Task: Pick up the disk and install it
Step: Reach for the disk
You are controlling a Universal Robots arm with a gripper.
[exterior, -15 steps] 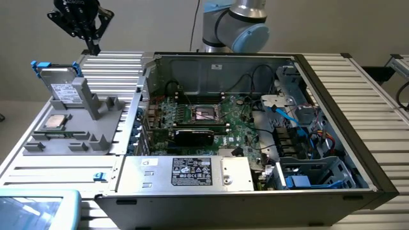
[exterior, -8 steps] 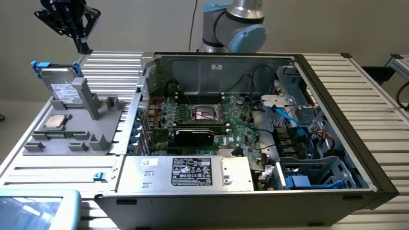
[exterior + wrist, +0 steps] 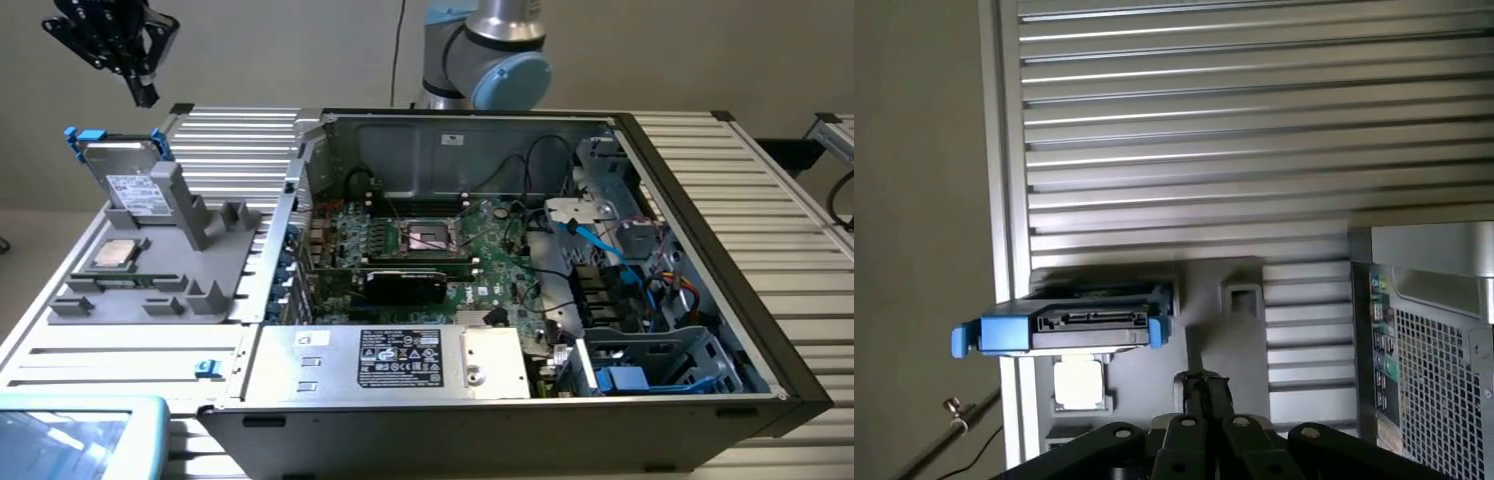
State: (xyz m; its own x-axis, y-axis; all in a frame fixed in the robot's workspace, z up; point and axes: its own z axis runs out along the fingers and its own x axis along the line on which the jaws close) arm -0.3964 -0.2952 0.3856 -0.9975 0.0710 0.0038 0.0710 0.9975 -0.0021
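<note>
1. One silver box with a black sticker (image 3: 400, 360) is sitting nearest in the exterior view, along the front edge of the open computer case (image 3: 767, 330).
2. A grey holder (image 3: 200, 290) is resting on the slatted counter (image 3: 227, 125) at the exterior view's left of the case. It is carrying a small square chip (image 3: 114, 255) in front.
3. The disk (image 3: 127, 185) is standing on edge in the holder's rear slot, outside the case, so the install is not yet done. Its label is facing the exterior camera, and blue carrier tabs are sticking out at both ends of its long top edge.
4. The gripper (image 3: 140, 93) is hanging above the disk, well apart from it and touching nothing. The fingers (image 3: 1194, 400) are pressing together and holding nothing.
5. In the wrist view the disk's top edge is lying off to one side of the fingers, not straight beneath them. The seam between the fingers is crossing that edge's long run, so I judge their closing line is running along the edge, not across the thin side.
6. The arm (image 3: 487, 50) is rising farthest back, behind the case.
</note>
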